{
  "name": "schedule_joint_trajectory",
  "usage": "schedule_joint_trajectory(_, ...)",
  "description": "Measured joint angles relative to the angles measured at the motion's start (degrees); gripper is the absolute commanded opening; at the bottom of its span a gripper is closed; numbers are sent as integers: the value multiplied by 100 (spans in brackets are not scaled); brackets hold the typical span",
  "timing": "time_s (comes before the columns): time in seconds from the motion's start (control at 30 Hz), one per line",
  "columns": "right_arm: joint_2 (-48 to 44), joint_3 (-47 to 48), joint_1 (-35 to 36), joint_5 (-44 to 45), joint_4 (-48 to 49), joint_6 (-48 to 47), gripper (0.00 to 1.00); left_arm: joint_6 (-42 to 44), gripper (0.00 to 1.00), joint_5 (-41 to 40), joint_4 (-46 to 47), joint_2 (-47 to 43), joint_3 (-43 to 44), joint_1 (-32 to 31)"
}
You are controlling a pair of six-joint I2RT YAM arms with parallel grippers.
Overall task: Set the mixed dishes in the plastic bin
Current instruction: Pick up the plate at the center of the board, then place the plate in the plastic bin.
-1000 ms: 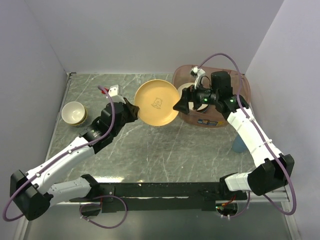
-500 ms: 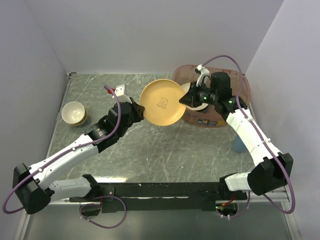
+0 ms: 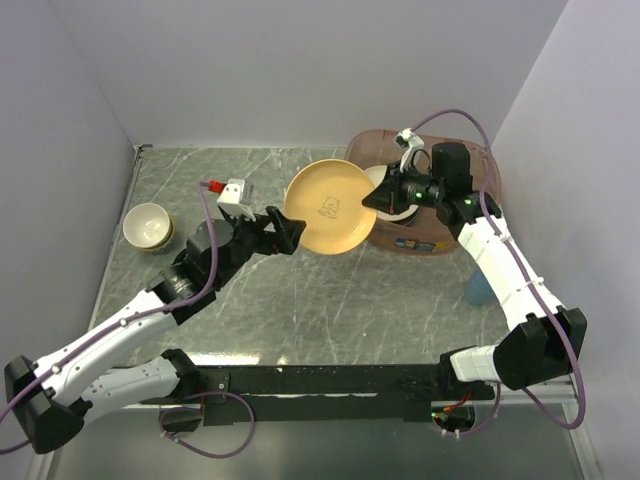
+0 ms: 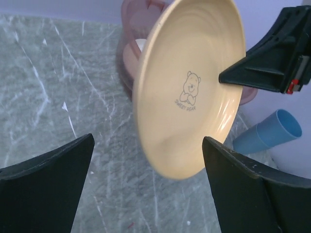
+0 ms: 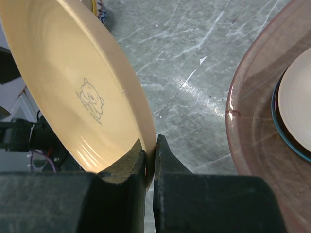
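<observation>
Scanning from the left, we find the small cream bowl (image 3: pixel 147 224) well left of the plastic bin (image 3: pixel 450 240). Our left gripper (image 3: pixel 287 233) gapes, fingers apart. The yellow-orange plate (image 3: pixel 328 207) hangs tilted just left of the bin, its rim pinched by our right gripper (image 3: pixel 372 200) (a thin edge hold). We judge it could slip and strike the bin's rim. Bin contents are mostly hidden.

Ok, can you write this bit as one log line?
right gripper: shut on yellow plate | left gripper: open | plate: tilted, not yet in bin
</observation>
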Motion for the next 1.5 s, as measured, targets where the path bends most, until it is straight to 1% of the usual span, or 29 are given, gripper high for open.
schedule_joint_trajectory(0.13, -20, -4, -223, -389, -2, -146, 0, 400, 99, 251, 90, -293, -74, 199)
schedule_joint_trajectory(0.33, -125, -9, -540, -850, -2, -334, 0, 1067, 99, 435, -26, -393, -74, 684)
schedule_joint_trajectory(0.57, -153, -7, -977, -1021, -57, -501, 0, 1825, 99, 273, -437, -472, -76, 927)
schedule_joint_trajectory(0.7, -153, 42, -1255, -1032, -149, -551, 0, 2111, 99, 44, -468, -702, -221, 966)
schedule_joint_trajectory(0.83, -153, 98, -1574, -1069, -184, -573, 0, 2293, 99, -92, -485, -835, -546, 970)
schedule_joint_trajectory(1.07, -136, 212, -2000, -1069, -225, -603, 0, 2430, 99, -240, -743, -273, -557, 977)
schedule_joint_trajectory(1.33, 28, 455, -2173, -1056, -284, -660, 0, 2455, 99, -236, -944, -120, -557, 977)
schedule_joint_trajectory(1.5, 286, 684, -2288, -1008, -387, -713, 0, 2457, 99, -234, -944, -92, -555, 977)
